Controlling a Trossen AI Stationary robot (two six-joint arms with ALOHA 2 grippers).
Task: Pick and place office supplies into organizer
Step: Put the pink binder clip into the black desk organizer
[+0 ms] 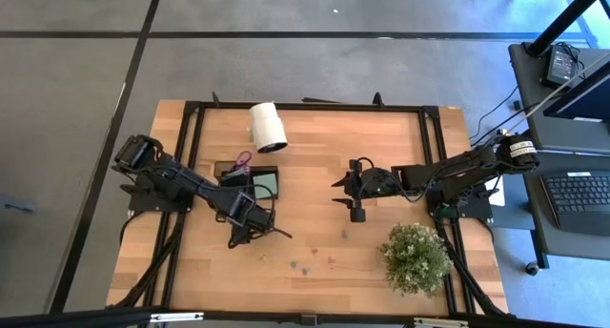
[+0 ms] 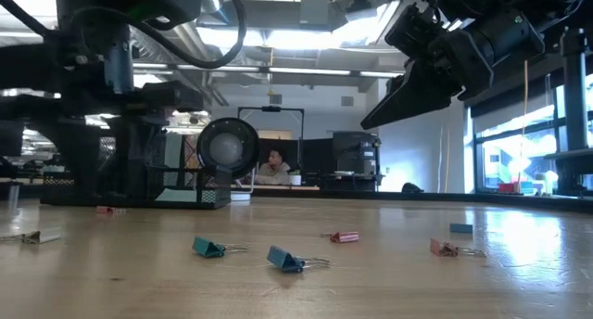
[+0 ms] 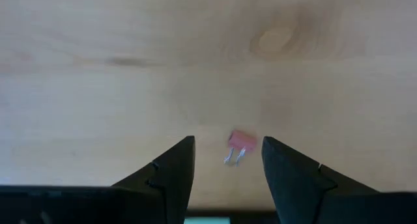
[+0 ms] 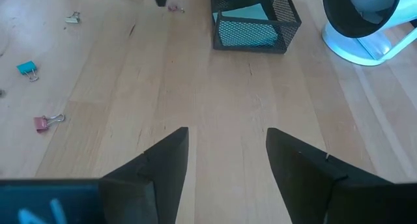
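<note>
Your left arm reaches in from the left edge of the tabletop, elbow bent, forearm angled toward the near middle. Its tool (image 1: 255, 235) points down at the wood, fingers (image 3: 171, 175) spread with a clear gap between them. Your right arm comes in from the right edge, stretched almost level toward centre, held above the surface. Its tool (image 1: 345, 194) sits near mid-tabletop, fingers (image 4: 163, 165) parted wide, nothing between them. The two tools are well apart.
</note>
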